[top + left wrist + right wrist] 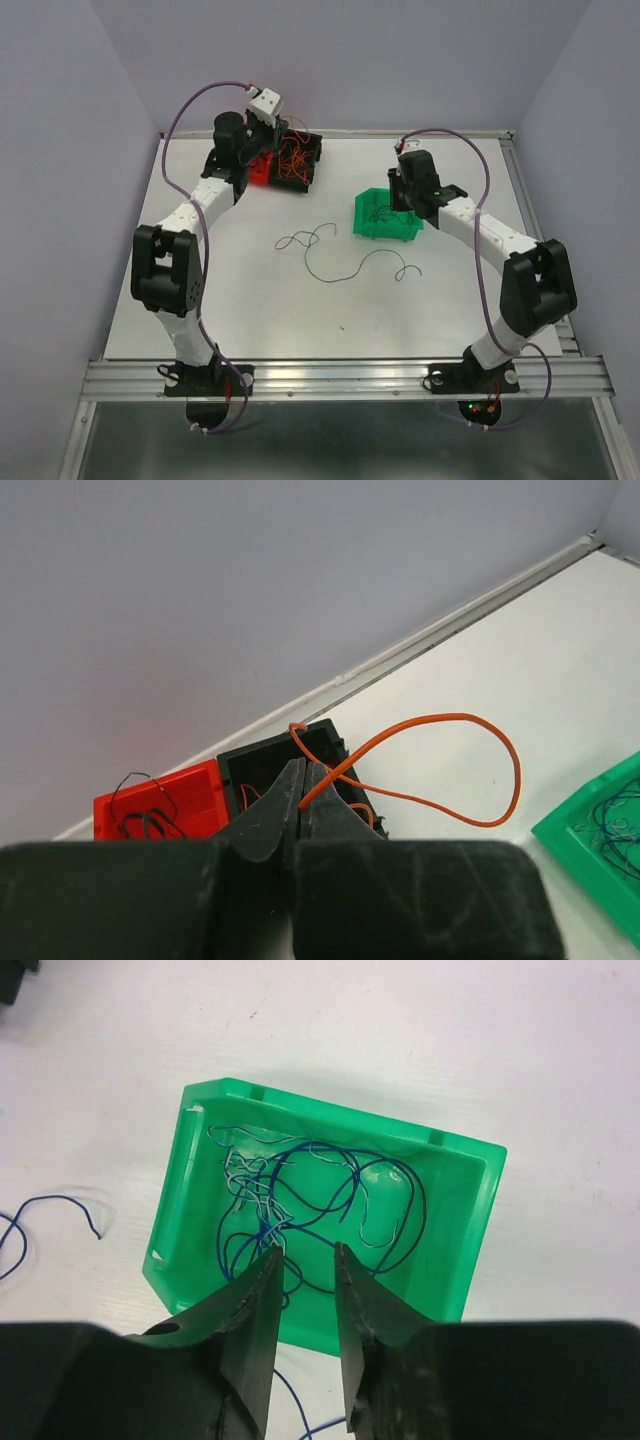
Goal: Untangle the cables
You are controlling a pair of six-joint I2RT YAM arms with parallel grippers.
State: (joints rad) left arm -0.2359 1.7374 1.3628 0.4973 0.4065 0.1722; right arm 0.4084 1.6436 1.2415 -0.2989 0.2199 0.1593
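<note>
Cables [268, 1222] of blue colour lie heaped in the green bin [470, 1240] right under the right gripper [307, 1250], whose jaws stand slightly apart and empty. The left gripper [303, 780] pinches an orange cable [440, 717] that loops out ahead of its tips, above the black bin [255, 755]. If the loop is hooked in the pile below, lifting may drag other strands out.

I work in a robot lab cell: a white table [250, 310] boxed in by plain lilac walls [70, 120], my two arms [165, 265] bolted to an aluminium rail [340, 378] at its near edge.
</note>
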